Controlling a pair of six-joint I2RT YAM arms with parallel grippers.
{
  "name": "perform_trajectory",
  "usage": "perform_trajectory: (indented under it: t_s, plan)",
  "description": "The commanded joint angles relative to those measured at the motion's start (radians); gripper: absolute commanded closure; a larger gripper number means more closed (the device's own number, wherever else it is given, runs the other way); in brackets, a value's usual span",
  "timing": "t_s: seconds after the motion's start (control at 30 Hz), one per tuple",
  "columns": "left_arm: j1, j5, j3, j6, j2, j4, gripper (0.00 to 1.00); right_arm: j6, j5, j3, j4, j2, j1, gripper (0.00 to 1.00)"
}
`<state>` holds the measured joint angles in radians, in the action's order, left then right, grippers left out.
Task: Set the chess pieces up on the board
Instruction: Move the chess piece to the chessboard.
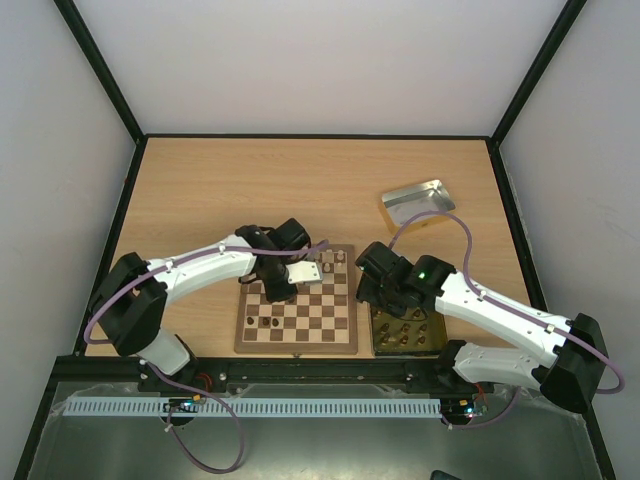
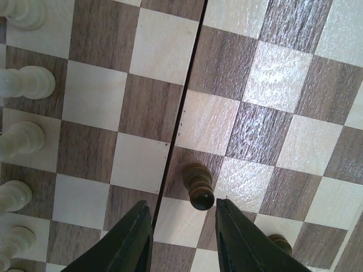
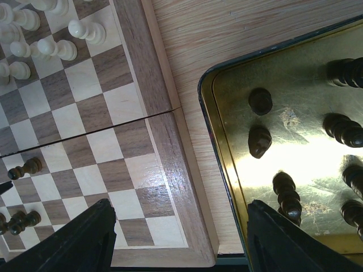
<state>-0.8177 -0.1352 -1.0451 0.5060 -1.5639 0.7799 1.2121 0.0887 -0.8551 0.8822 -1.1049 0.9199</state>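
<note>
Left end effector [image 2: 182, 203] before half-hidden chessman [image 2: 280, 240].

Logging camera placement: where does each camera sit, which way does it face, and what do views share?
Top external: overhead from the near side, looking down; left arm, right arm, board, gold tin, silver tin.
Left wrist: on left arm, facing down at board squares; left gripper open near a dark pawn.
Right wrist: facing down over board edge and gold tin; right gripper open.
Shared: the board, in all three.
</note>
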Motion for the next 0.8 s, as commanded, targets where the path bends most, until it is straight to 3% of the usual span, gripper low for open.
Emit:
perform_trajectory:
  t_s: [0.0,0.6,0.77]
  plan:
    - [-0.001,-0.033,-0.019,0.010,-0.010,0.029,0.68,0.001,-0.035,0.000,0.030,0.020,-0.006,0.37]
    - [-0.015,-0.034,0.015,0.013,-0.041,0.001,0.72,0.012,-0.033,0.007,0.029,0.028,-0.006,0.37]
    - [-0.015,-0.036,0.021,0.013,-0.045,-0.008,0.78,0.014,-0.032,0.012,0.023,0.028,-0.005,0.37]
